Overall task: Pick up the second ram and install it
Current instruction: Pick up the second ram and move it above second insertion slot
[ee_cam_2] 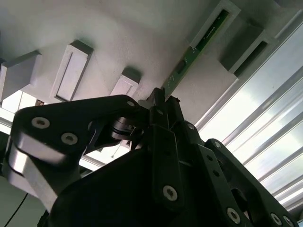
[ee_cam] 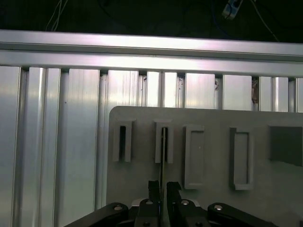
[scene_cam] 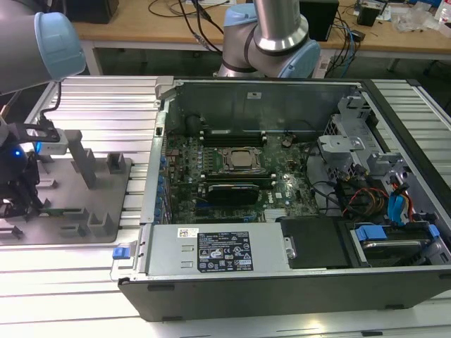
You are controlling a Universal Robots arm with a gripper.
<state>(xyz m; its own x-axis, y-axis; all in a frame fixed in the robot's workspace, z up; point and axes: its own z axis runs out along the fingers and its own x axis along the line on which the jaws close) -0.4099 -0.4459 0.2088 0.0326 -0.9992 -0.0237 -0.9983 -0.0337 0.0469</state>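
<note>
The second ram [ee_cam_2: 196,45] is a thin green stick standing on edge in a slotted grey holder block [ee_cam: 168,142] on the grey fixture plate [scene_cam: 77,186]. In the first wrist view the second ram [ee_cam: 163,156] shows edge-on as a narrow line. My gripper [scene_cam: 20,204] is at the exterior view's far left, over the plate. In both wrist views its black fingers [ee_cam: 173,190] sit tight on either side of the stick's near end, and the gripper [ee_cam_2: 163,101] is shut on it. The stick's far end still rests in its holder.
An open computer case [scene_cam: 282,274] lies at the exterior view's right, with the motherboard [scene_cam: 239,176], CPU socket [scene_cam: 238,159] and long black slots [scene_cam: 232,134] exposed. Other grey holder blocks [scene_cam: 84,165] stand on the plate. Ribbed aluminium table rails [ee_cam: 57,132] surround it.
</note>
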